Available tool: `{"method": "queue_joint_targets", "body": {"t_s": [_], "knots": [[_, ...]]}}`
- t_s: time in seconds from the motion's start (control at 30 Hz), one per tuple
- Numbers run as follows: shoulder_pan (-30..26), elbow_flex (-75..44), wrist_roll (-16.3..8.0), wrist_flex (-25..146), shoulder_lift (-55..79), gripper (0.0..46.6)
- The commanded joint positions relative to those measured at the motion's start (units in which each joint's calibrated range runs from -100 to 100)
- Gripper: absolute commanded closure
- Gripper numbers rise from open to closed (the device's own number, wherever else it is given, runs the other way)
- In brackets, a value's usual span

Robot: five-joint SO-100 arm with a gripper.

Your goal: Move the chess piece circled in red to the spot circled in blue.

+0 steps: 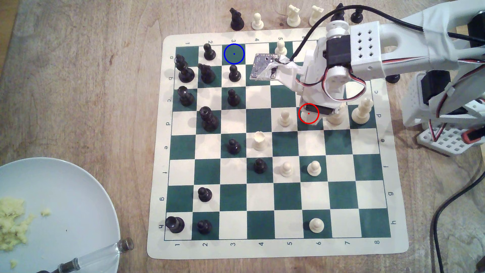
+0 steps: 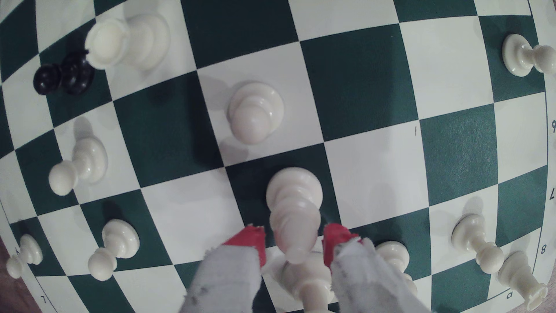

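**Fingers straddling piece, not closed**

Wrist view: piece [image 2: 293, 204] stood upright on a green sq, its domed top between the red-tipped fingers [image 2: 249, 240] of the gripper [image 2: 293, 243]. Jaws were apart w/ gaps on both sides, no contact. Exterior view: arm covered the red-ringed sq; spot [image 1: 234, 53] lay well apart toward the exterior view's left.

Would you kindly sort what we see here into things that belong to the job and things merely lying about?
Belongs to the job:
- chess piece, standing between the pincer's red tips
- pincer, open around it
- blue-ringed square, vacant

Lying about:
- plate with food crumbs
- captured pieces off the board
- black pawns
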Motion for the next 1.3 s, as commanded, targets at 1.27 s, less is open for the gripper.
{"method": "queue_joint_targets", "body": {"t_s": [1.27], "knots": [[0.85,1.63,-0.54,-5.00,-1.73,42.1]]}}
